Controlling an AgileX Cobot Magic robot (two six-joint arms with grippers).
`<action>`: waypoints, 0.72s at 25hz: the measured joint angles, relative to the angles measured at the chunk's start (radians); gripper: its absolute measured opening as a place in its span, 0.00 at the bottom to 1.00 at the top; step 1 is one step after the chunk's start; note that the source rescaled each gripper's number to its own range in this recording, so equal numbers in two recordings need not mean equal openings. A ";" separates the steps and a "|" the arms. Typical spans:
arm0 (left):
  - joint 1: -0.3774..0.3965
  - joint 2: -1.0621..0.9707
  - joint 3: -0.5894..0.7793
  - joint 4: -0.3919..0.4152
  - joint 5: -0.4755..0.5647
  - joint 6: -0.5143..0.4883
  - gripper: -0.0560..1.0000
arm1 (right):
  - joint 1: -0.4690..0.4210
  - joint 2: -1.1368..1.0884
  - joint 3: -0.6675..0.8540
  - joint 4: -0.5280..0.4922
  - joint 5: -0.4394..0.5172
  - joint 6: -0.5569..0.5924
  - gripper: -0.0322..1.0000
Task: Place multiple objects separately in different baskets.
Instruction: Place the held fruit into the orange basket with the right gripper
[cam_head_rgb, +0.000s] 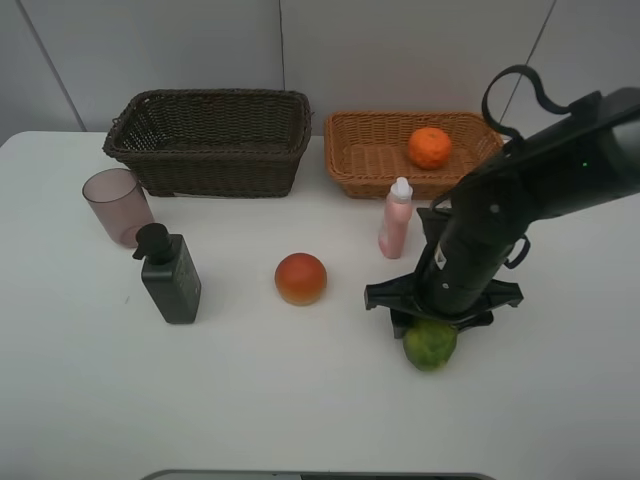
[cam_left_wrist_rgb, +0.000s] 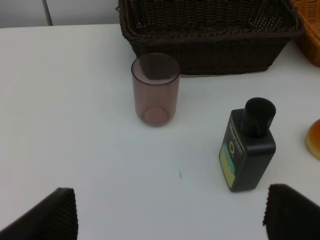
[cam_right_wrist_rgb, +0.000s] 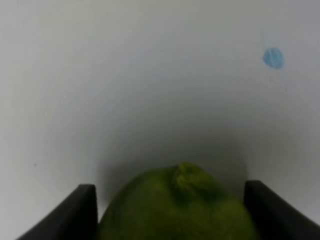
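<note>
Exterior high: right gripper (cam_head_rgb: 432, 322) pointed down over green fruit (cam_head_rgb: 430, 346), on white table (cam_head_rgb: 300, 420) near pink bottle (cam_head_rgb: 396, 222). Orange (cam_head_rgb: 430, 147) lay in tan basket (cam_head_rgb: 360, 170). Red-yellow fruit (cam_head_rgb: 301, 278) sat mid-table. Pump bottle (cam_head_rgb: 170, 275) and cup (cam_head_rgb: 117, 205) stood before dark basket (cam_head_rgb: 215, 170).

Left wrist: left gripper (cam_left_wrist_rgb: 170, 215) spread wide, gripping nothing, cup and pump bottle ahead.

Right wrist: fingers (cam_right_wrist_rgb: 80, 212) sat against both flanks of green fruit (lifted or resting, could not tell).

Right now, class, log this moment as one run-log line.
right gripper: shut on green fruit | left gripper: open, empty | orange: in tan basket | dark basket: nothing seen inside
</note>
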 joint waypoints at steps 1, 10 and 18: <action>0.000 0.000 0.000 0.000 0.000 0.000 0.97 | 0.000 -0.010 -0.002 0.000 0.007 -0.006 0.45; 0.000 0.000 0.000 0.000 0.000 0.000 0.97 | -0.098 -0.111 -0.196 0.002 0.285 -0.245 0.45; 0.000 0.000 0.000 0.000 0.000 0.000 0.97 | -0.187 -0.113 -0.453 -0.004 0.419 -0.401 0.45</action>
